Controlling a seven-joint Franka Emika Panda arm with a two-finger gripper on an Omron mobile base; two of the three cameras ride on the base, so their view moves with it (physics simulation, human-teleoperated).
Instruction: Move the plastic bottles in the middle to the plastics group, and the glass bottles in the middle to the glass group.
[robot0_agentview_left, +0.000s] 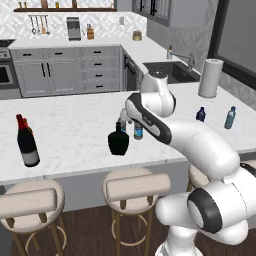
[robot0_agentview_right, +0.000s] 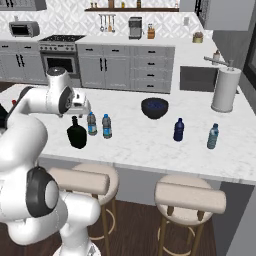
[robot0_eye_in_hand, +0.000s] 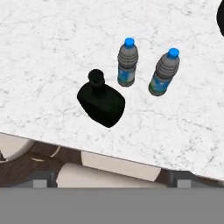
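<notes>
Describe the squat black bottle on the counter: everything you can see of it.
The squat black bottle is glossy and dark like glass, with a broad round body, a short narrow neck and a dark stopper-like top. It stands upright on the white marble counter near the front edge, above the stools. Two small water bottles stand close beside it without touching. Nothing grips it or touches it apart from the counter.

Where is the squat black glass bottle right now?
The squat black bottle stands near the counter's front edge, just left of the two water bottles in the right base view, apart from them, below the hand.
</notes>
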